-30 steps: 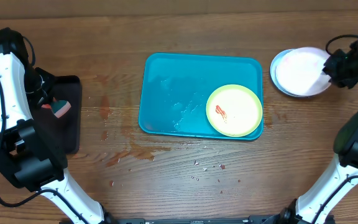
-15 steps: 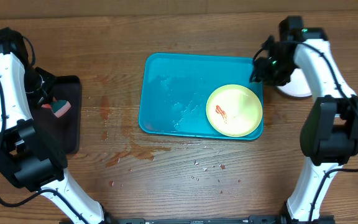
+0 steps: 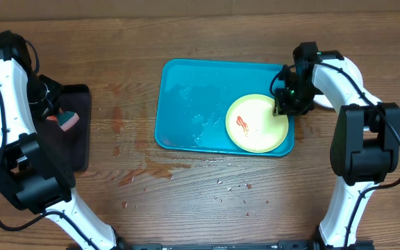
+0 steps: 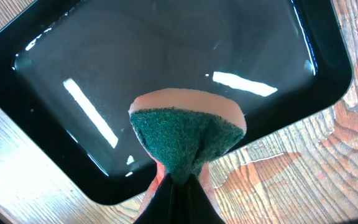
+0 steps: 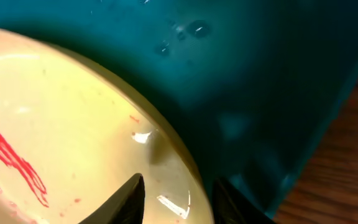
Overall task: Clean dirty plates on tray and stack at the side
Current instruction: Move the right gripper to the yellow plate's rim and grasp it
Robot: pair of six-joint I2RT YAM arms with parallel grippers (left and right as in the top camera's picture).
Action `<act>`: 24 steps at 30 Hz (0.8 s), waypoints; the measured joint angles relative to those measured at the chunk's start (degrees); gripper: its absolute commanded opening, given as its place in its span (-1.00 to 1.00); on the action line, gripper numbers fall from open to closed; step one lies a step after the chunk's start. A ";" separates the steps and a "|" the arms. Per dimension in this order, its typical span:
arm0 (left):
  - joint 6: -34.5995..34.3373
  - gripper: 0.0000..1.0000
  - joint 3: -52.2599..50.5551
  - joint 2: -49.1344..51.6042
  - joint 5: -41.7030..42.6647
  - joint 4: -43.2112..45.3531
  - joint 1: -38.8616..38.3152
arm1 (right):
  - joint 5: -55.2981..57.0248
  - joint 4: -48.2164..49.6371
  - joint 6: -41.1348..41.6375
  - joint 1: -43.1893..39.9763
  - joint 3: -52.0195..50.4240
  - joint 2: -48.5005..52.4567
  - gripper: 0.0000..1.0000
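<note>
Overhead view: a round yellow-green plastic plate (image 3: 255, 125) with a red smear (image 3: 244, 125) is seen lying in the right end of the large teal rectangular plastic tray (image 3: 186, 83), close to its near right corner.

The plate's right rim is straddled by the right gripper (image 3: 283, 105). In the right wrist view one finger is placed over the plate's face and the other outside the rim, with a gap left only on the inner side, so nothing is gripped yet. The green-faced sponge (image 4: 185, 134) is pinched tight in the left gripper (image 4: 179, 186) above the small black tray (image 4: 104, 81), well apart from the plate. Water beads are visible on the teal floor. A slip is therefore judged likely if the thin, glossy rim is clamped shallowly, and the plate could be tipped against the tray wall. The smear has not been scrubbed, so a dirty plate could be stacked.
</note>
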 measured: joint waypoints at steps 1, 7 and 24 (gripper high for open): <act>0.00 -0.92 0.00 0.00 0.17 0.02 -0.09 | -0.81 0.00 -0.11 0.22 -0.48 -0.02 -0.30; 8.04 -0.91 0.00 0.00 7.50 3.85 -3.19 | -3.93 6.10 7.72 7.21 -1.38 0.00 -0.61; 14.05 -0.91 -3.61 0.00 14.19 10.78 -32.44 | -4.92 19.87 27.39 16.33 -1.44 -0.02 -0.68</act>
